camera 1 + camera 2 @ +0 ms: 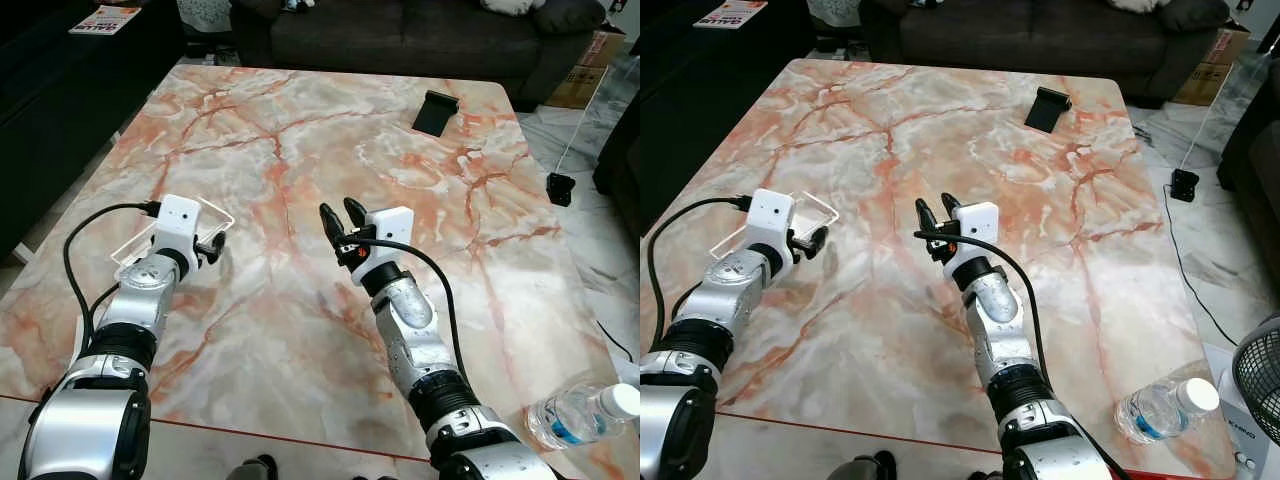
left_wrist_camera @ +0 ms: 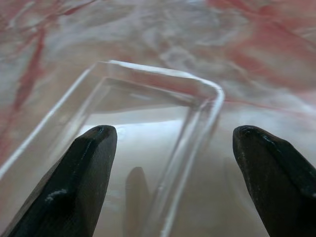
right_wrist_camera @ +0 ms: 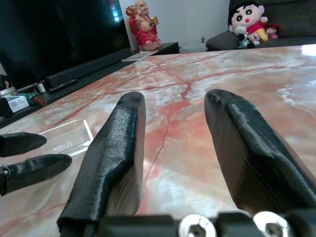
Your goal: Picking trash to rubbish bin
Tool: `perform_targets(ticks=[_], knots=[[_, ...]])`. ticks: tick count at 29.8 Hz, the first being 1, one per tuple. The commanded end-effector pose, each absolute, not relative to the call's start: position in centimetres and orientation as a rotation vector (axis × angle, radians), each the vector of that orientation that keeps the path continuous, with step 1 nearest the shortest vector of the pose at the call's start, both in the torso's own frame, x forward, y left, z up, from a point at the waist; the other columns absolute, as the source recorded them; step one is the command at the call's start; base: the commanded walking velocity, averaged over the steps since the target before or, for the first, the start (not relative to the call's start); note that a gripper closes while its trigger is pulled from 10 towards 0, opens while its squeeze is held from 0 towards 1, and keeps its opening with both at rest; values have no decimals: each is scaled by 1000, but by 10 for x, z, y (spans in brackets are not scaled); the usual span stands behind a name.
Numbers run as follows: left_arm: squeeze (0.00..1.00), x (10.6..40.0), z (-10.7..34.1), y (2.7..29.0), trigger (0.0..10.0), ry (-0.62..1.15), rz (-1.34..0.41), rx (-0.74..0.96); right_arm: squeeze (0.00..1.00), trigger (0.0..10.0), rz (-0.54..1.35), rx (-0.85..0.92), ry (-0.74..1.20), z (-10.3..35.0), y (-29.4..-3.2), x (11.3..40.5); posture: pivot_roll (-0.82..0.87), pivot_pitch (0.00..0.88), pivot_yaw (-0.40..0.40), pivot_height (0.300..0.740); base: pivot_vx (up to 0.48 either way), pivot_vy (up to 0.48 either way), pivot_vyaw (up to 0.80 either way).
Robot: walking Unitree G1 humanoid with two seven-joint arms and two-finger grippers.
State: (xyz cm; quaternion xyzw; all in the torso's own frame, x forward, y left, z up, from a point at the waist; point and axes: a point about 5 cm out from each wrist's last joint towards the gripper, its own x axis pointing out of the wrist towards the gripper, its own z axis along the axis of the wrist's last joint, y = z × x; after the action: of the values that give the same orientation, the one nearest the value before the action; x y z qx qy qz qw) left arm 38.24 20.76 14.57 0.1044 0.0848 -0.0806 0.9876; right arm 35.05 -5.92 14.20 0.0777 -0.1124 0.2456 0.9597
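Clear plastic tray point(image 1: 215, 218) lying flat on the marble table point(image 1: 300, 130) near its left edge, with the left gripper point(image 2: 173, 163) over its near corner, fingers spread, one above the tray floor and one outside the rim. Right gripper point(image 1: 342, 222) held above the table's middle, fingers apart and holding nothing. Water bottle point(image 1: 585, 412) standing at the near right corner, black stand point(image 1: 436, 111) toward the far side.

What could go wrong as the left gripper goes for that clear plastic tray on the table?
The clear plastic tray lies flat and shallow on the marble table, so the open left gripper, straddling one wall, may push it along the smooth surface instead of pinching it. Its thin wall could also flex and slip from the fingers. The water bottle stands near the table's near edge and could tip over if the table is jolted.
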Motion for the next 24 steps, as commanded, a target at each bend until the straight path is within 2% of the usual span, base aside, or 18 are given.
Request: perform_targets(ticks=[1,20,21,22,23,24], knots=[[0,381,140,204,10000,189,-196,168,0,10000,510,152,-237,145,-57,350,117,148,-11,740,0,0,0],[0,379,133,210,10000,237,-161,190,0,10000,512,147,-237,145,-57,350,117,149,-14,740,0,0,0],[0,379,132,213,8745,250,-142,178,0,10000,513,145,-236,145,-58,350,114,148,-16,740,0,0,0],[0,379,132,213,8745,250,-142,178,0,10000,513,145,-236,145,-58,350,114,148,-16,740,0,0,0],[0,379,131,215,2510,263,-126,164,0,10000,513,143,-236,145,-58,350,114,148,-16,740,0,0,0],[0,378,131,216,2510,265,-123,162,0,10000,513,143,-236,145,-59,350,114,148,-16,740,0,0,0]])
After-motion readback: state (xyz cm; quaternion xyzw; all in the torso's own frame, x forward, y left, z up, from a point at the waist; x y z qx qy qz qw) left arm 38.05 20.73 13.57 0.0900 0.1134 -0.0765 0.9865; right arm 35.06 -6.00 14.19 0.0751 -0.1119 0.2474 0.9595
